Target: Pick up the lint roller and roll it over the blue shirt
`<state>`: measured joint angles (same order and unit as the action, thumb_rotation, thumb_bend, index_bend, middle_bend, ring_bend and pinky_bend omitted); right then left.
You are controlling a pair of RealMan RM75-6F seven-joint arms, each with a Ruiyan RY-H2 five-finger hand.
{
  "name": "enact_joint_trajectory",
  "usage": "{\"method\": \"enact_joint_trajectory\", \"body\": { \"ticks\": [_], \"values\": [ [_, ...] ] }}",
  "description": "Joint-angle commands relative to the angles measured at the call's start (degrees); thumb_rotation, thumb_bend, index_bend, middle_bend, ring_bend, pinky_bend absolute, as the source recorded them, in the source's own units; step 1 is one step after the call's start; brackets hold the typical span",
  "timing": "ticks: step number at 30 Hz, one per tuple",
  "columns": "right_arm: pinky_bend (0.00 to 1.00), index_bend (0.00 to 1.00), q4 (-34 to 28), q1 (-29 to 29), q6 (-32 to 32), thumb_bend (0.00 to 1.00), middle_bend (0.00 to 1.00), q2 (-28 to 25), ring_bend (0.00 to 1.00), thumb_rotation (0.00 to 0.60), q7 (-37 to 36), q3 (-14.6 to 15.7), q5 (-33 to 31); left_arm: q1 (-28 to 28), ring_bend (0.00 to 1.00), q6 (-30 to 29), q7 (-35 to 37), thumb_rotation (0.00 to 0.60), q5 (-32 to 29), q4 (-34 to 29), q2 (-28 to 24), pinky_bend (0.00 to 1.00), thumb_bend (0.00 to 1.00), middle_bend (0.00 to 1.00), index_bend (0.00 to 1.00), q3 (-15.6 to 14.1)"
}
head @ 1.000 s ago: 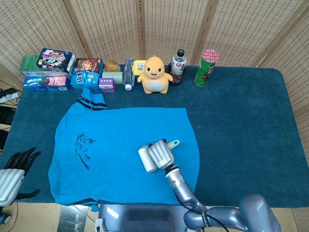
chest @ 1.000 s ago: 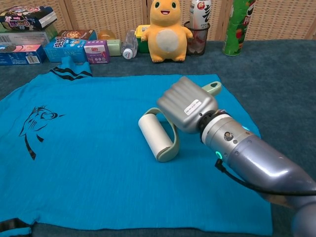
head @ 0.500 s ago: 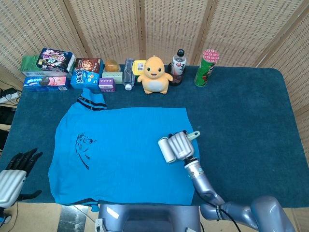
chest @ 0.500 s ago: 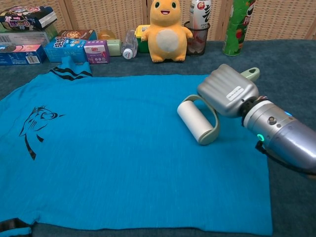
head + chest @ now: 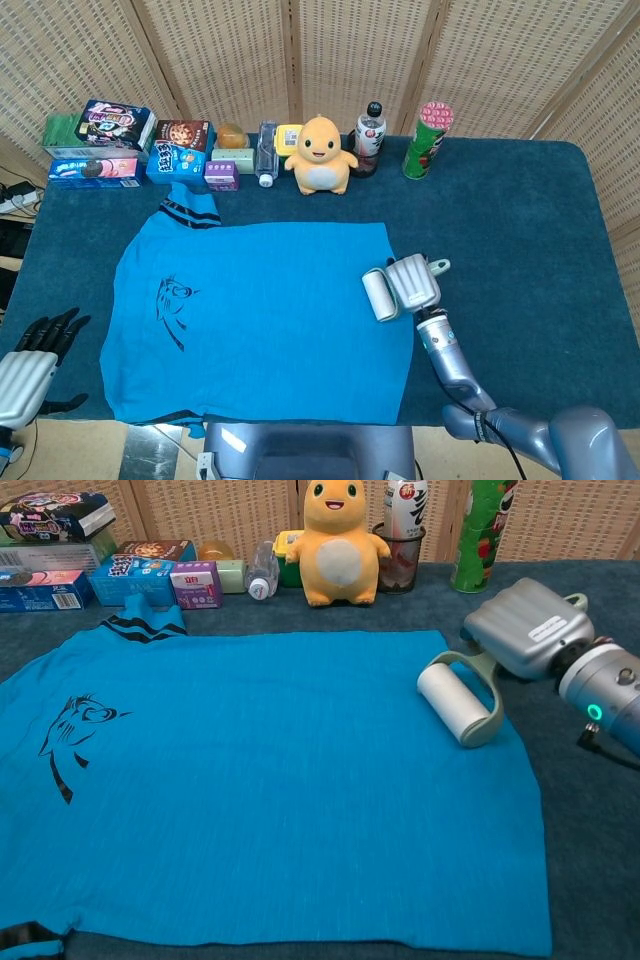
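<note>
white lint roller [image 5: 455,703] lies on the blue shirt [image 5: 250,780] by its right edge, long axis slanting near-to-far, handle gripped by the right hand [image 5: 525,628]; left hand [image 5: 35,350] empty, fingers apart.

Back row — snack boxes [image 5: 112,143], yellow plush [image 5: 322,155], drink bottle [image 5: 368,137], green can [image 5: 424,141].

A staged test room rather than a home: woven wicker screens [image 5: 330,60] wall off the far side of a counter [image 5: 520,220] covered in dark blue carpet. Along its far edge stand snack boxes [image 5: 180,150], a plush toy [image 5: 322,155] and a drink bottle [image 5: 369,138] in a row.
</note>
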<state>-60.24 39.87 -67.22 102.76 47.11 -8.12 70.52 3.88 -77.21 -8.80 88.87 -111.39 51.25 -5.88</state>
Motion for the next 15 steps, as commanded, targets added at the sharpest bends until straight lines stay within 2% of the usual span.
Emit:
{"method": "enact_joint_trajectory", "body": {
  "ticks": [1,5,15],
  "values": [
    [1.00,0.53,-0.99,0.09,1.33,1.00,0.72,-2.53,0.83,0.600,-1.62,-3.09,-2.67,0.02,0.00,0.04,0.09,0.600,-0.03,-0.04,-0.07,0.01,0.09,0.00,0.00,0.00],
    [1.00,0.53,1.38,-0.03,3.57,1.00,0.72,-3.80,0.83,0.600,-2.70,-5.72,-6.72,0.02,0.00,-0.01,0.29,0.600,-0.05,-0.05,-0.17,0.01,0.09,0.00,0.00,0.02],
    [1.00,0.52,6.48,-1.33,8.59,1.00,0.71,-2.87,0.83,0.600,-6.03,-8.94,-15.28,0.12,0.00,0.33,-0.17,0.600,-0.30,-0.29,-0.14,0.01,0.09,0.00,0.00,-0.02]
  ]
}}
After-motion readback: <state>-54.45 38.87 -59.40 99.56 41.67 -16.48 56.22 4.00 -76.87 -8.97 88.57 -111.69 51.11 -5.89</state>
